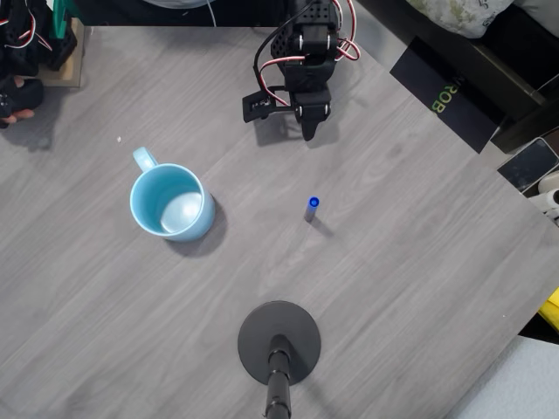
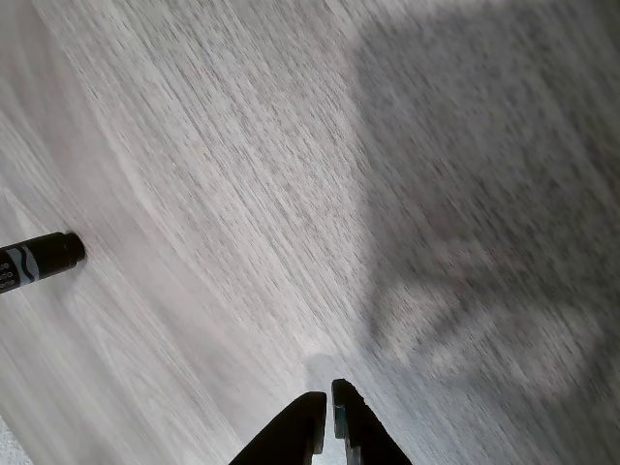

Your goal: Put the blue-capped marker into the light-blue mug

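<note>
The blue-capped marker (image 1: 312,207) stands on end near the middle of the grey wood-grain table, its blue cap facing up. In the wrist view its dark barrel (image 2: 39,260) pokes in from the left edge. The light-blue mug (image 1: 170,202) sits upright to the left of the marker, hollow and with its handle pointing up-left. My gripper (image 1: 310,131) hangs at the top of the overhead view, well apart from the marker. In the wrist view the gripper (image 2: 327,402) has its fingertips together over bare table, holding nothing.
A black round stand base (image 1: 279,342) with a pole sits at the bottom centre. A black box (image 1: 454,92) and a phone (image 1: 528,163) lie beyond the table's slanted right edge. A wooden block (image 1: 68,54) is at the top left.
</note>
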Robot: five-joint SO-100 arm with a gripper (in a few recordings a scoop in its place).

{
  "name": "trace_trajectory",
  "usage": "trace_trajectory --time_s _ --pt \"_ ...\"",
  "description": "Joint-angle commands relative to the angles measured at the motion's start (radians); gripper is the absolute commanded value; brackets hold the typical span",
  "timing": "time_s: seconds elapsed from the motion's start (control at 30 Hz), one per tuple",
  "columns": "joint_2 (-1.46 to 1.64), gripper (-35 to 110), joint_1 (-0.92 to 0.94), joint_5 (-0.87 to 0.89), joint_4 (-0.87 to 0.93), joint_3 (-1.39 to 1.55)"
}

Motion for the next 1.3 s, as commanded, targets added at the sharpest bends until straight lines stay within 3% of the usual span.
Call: trace_trajectory --time_s 0.0,1.2,1.27 --pt "0.028 0 0.003 0.0 0.012 0.002" --pt "0.026 0 0.021 -0.008 0.006 0.002" --pt "0.026 0 0.043 -0.071 -0.008 0.002"
